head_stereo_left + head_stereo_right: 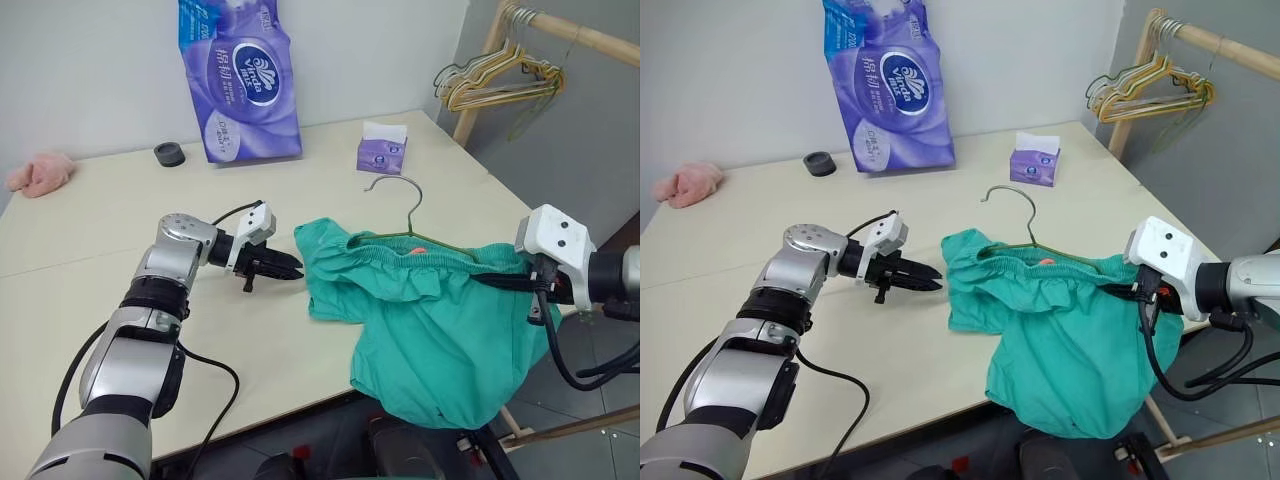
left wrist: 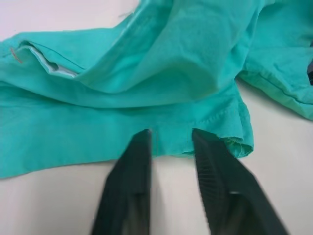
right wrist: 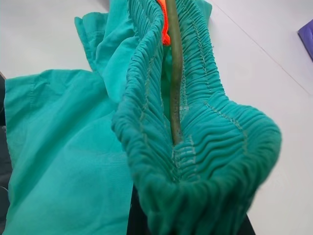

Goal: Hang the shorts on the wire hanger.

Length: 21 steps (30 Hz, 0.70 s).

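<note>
1. Teal shorts [image 1: 430, 330] lie at the near right table [image 1: 120, 210] edge, one leg hanging over it; the other leg spreads flat toward the left pincer.
2. Threaded inside the gathered waistband, the wire hanger [image 1: 405, 215] has its hook poking up behind the cloth.
3. Right pincer [image 1: 527, 283] is clamped together on the waistband's right end, apparently pinching the hanger wire inside, and holds that end lifted.
4. Left pincer [image 1: 287, 269] has its fingers [image 2: 132, 171] apart, empty, just short of the leg hem.
5. Risk, as I judge it: only the right end is held, so lifting now may let the waistband slide along the wire and drop off the far shoulder.
6. Overhanging cloth could also drag the shorts off the table if the right grip slackens.
</note>
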### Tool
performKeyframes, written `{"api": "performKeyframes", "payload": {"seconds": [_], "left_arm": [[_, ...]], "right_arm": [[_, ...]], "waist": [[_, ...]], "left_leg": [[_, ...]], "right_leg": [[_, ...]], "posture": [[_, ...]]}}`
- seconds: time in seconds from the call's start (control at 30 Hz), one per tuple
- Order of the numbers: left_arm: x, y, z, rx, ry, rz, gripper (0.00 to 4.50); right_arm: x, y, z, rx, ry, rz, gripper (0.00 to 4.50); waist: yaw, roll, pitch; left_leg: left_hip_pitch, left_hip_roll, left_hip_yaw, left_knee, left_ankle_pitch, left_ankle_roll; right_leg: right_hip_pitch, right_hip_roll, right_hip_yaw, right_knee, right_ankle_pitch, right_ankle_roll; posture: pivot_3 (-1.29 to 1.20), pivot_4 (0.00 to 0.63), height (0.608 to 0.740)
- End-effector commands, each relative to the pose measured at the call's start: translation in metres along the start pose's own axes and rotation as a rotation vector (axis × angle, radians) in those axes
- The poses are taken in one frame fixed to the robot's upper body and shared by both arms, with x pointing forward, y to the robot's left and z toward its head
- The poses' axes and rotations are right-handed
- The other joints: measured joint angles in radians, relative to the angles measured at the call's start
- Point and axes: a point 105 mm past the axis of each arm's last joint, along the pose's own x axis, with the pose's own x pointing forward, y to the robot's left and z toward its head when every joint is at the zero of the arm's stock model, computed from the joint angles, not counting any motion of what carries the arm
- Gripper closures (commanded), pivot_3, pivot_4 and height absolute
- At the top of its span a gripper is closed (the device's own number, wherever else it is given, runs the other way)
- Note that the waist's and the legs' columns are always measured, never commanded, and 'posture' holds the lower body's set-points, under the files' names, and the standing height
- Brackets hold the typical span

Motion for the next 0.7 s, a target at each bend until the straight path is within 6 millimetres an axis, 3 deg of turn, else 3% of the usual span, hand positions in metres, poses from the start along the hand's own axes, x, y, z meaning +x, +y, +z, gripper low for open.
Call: {"api": "performKeyframes", "payload": {"seconds": [0.03,0.2,0.33,0.47,0.7], "left_arm": [[-0.004,-0.004,0.025,0.083,-0.055,-0.025,1.87],[0.006,-0.011,0.021,0.136,-0.032,-0.049,0.44],[0.011,-0.003,0.032,0.14,-0.078,0.015,0.44],[0.021,0.005,0.064,0.165,-0.197,0.099,0.44],[0.053,-0.009,0.112,0.251,-0.327,0.128,0.44]], "right_arm": [[0.0,-0.002,0.006,-0.041,-0.023,-0.021,4.5],[0.002,-0.001,0.009,-0.05,-0.038,-0.01,4.5],[-0.009,-0.007,0.001,0.076,-0.036,-0.039,4.5],[-0.033,-0.015,-0.019,0.352,-0.054,-0.121,4.5],[-0.062,-0.005,-0.043,0.625,-0.03,-0.211,4.5]], "waist": [[0.0,0.0,0.0],[0.0,0.0,0.0],[0.002,0.0,0.0],[0.006,-0.001,0.0],[-0.003,0.001,0.001]], "left_leg": [[0.0,0.0,0.0,0.0,0.0,0.0],[0.0,0.0,0.0,0.0,0.0,0.0],[0.0,0.0,0.0,0.0,0.0,0.0],[-0.001,0.0,-0.001,0.0,0.0,0.0],[0.0,0.0,-0.001,0.0,0.0,0.0]], "right_leg": [[0.0,0.0,0.0,0.0,0.0,0.0],[0.0,0.0,0.001,0.0,0.0,0.0],[0.0,0.0,0.0,0.0,0.0,0.0],[0.002,-0.001,0.0,-0.003,0.0,0.0],[0.004,-0.001,0.0,-0.005,0.001,0.0]], "posture": [[-0.31,0.074,0.74],[-0.31,0.073,0.74],[-0.33,0.076,0.74],[-0.37,0.088,0.74],[-0.42,0.117,0.74]]}}
